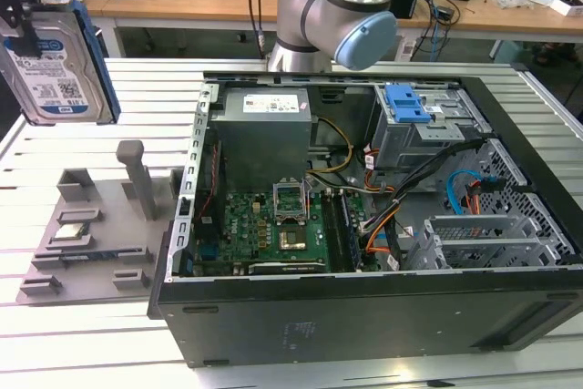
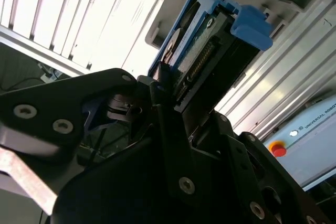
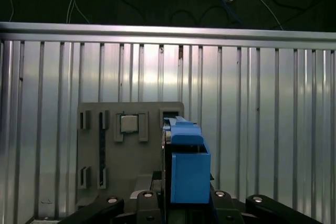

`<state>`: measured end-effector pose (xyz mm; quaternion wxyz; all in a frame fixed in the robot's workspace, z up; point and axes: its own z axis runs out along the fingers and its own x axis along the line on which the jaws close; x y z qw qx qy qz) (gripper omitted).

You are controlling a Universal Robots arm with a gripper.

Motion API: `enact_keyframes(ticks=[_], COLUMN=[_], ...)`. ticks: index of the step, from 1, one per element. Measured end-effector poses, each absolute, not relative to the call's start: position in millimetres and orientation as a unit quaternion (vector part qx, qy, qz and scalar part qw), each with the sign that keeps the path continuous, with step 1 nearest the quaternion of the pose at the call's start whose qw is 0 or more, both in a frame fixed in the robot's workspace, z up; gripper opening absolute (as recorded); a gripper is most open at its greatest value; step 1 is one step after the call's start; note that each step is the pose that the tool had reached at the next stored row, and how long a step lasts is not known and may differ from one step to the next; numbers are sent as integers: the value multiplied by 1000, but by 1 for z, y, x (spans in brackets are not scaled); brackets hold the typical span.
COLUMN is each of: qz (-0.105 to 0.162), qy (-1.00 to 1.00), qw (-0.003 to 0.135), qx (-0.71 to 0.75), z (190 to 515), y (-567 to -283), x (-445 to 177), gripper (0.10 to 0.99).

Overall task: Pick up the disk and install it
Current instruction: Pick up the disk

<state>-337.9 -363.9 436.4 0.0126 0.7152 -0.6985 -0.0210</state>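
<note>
The disk (image 1: pixel 56 66), a silver hard drive with a white-and-blue label and blue rails, hangs upright in the air at the exterior view's far left, above the grey fixture plate (image 1: pixel 91 225). My gripper (image 1: pixel 25 34) is shut on its upper edge with black fingers. In the second wrist view the disk (image 2: pixel 205 51) sticks out from between the fingers (image 2: pixel 157 93), connector side showing. Seen edge-on in the first wrist view, the disk's blue rail (image 3: pixel 186 169) sits over the fixture plate (image 3: pixel 131 156). It is well apart from the open computer case (image 1: pixel 364 225).
Inside the case, a grey metal drive cage with a blue latch (image 1: pixel 407 105) stands at the back right, with cables, a power supply and the motherboard around it. A small square chip (image 1: pixel 71 231) lies on the fixture plate. The arm's base (image 1: pixel 328 15) stands behind the case.
</note>
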Motion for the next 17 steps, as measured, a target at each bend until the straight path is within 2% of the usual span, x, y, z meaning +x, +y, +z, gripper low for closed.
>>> enact_keyframes(ticks=[17], qz=[-21], qy=[-699], qw=[13], qx=[715], z=[472], y=[-364], x=[-338], gripper=[361])
